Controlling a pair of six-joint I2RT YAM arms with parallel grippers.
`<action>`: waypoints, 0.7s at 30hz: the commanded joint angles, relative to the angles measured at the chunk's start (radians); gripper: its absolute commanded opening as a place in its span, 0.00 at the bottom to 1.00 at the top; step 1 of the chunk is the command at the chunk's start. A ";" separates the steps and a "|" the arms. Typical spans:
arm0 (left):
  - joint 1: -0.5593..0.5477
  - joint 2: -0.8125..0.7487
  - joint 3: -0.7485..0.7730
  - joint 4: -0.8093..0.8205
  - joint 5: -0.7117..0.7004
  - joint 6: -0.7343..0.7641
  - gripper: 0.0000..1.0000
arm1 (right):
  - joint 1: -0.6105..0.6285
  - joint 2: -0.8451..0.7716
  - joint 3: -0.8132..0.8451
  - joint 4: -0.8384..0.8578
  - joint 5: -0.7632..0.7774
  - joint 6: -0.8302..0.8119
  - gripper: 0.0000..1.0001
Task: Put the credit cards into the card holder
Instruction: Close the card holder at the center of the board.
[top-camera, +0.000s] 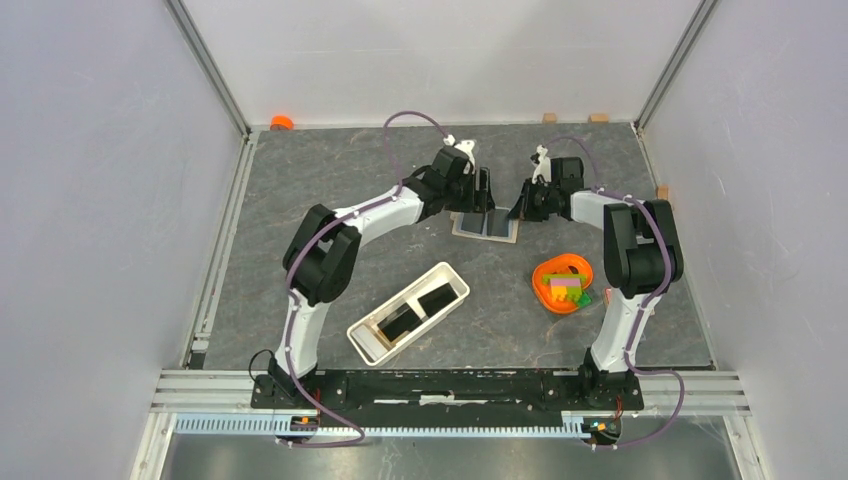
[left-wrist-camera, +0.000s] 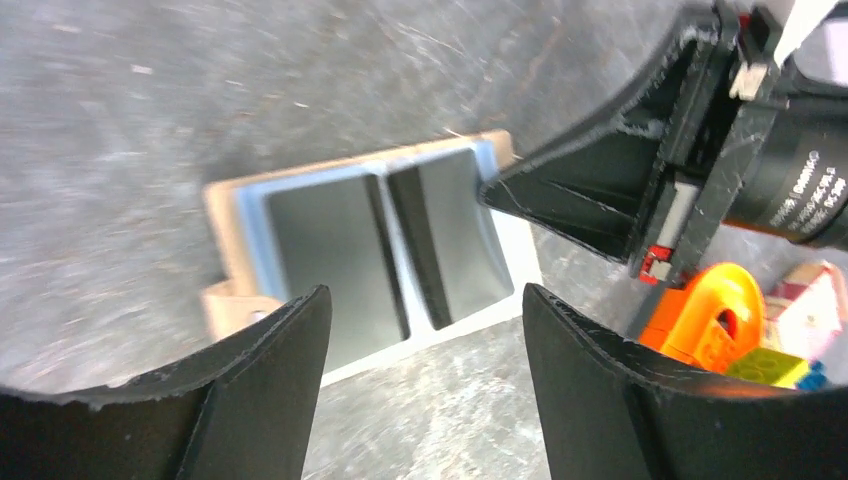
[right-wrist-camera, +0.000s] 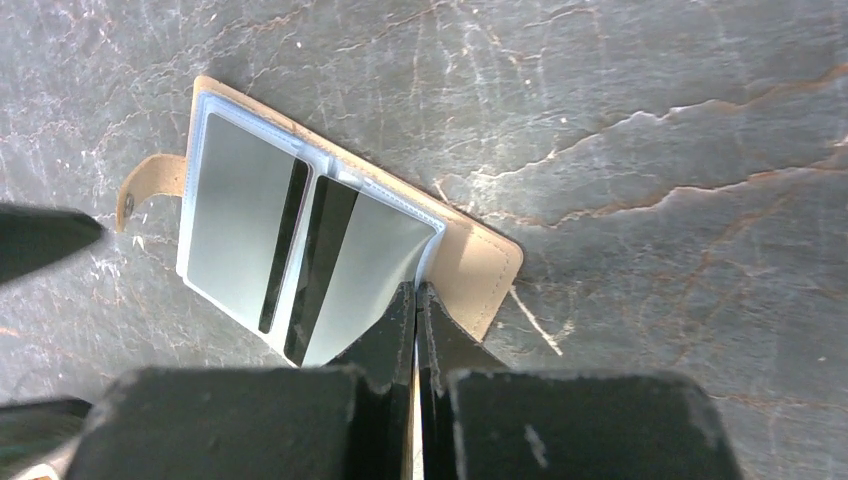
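Credit cards, 2 glossy dark rectangles (right-wrist-camera: 235, 215), sit sleeved in the tan leather card holder (right-wrist-camera: 480, 268), top centre overhead. The right claw (right-wrist-camera: 415, 292) is pinched shut at its edge, probably nudging one in, and the left claw (left-wrist-camera: 425, 312) gapes open.

Grey veined stone tabletop (top-camera: 330, 170), plain pale walls (top-camera: 100, 200) on three sides, aluminium rails (top-camera: 208, 65) at the corners, even light.
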 joint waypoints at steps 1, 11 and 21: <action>0.006 -0.081 -0.022 -0.139 -0.273 0.160 0.78 | 0.029 -0.019 -0.038 -0.024 0.004 -0.016 0.00; 0.047 -0.070 -0.112 -0.128 -0.220 0.126 0.84 | 0.067 -0.032 -0.051 -0.032 0.016 -0.020 0.00; 0.057 -0.077 -0.150 -0.130 -0.229 0.093 0.08 | 0.087 -0.055 -0.068 -0.033 0.028 -0.018 0.00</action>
